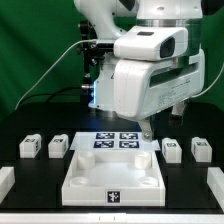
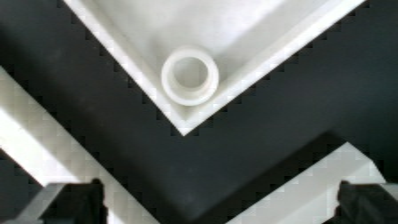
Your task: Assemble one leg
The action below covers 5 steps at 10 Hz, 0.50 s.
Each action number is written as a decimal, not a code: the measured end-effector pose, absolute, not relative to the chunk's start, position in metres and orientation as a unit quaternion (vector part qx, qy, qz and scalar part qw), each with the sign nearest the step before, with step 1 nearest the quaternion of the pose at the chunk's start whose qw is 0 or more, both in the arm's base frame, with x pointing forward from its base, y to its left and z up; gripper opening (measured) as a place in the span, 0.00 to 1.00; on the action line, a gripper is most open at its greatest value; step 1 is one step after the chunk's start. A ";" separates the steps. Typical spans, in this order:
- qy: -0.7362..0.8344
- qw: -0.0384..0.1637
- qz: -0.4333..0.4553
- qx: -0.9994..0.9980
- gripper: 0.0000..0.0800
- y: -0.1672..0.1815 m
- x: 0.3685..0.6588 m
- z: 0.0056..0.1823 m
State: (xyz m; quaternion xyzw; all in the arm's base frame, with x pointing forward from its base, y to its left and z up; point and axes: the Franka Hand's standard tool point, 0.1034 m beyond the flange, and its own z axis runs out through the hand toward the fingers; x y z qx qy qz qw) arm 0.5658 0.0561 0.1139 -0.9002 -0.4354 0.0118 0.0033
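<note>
Several white leg blocks with marker tags stand on the black table: two on the exterior view's left (image 1: 30, 146) (image 1: 58, 146) and two on the right (image 1: 172, 150) (image 1: 200, 149). My gripper (image 1: 160, 122) hangs above the front right of the table, near the white tray's front right corner, apart from every leg. In the wrist view its fingertips (image 2: 63, 205) stand wide apart with nothing between them; the gripper (image 2: 214, 205) is open and empty. No leg shows in the wrist view. It shows a white corner with a round hole (image 2: 189, 78).
The large white square tray-like piece (image 1: 72, 178) with a raised rim lies at the front centre. The marker board (image 1: 115, 141) lies just behind it. White pieces are cut off at the left edge (image 1: 5, 180) and the right edge (image 1: 215, 185).
</note>
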 end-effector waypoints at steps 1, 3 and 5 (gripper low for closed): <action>-0.435 0.003 0.012 -0.900 0.81 0.056 0.566 0.114; -0.435 0.003 0.012 -0.900 0.81 0.056 0.566 0.114; -0.435 0.003 0.012 -0.900 0.81 0.056 0.566 0.114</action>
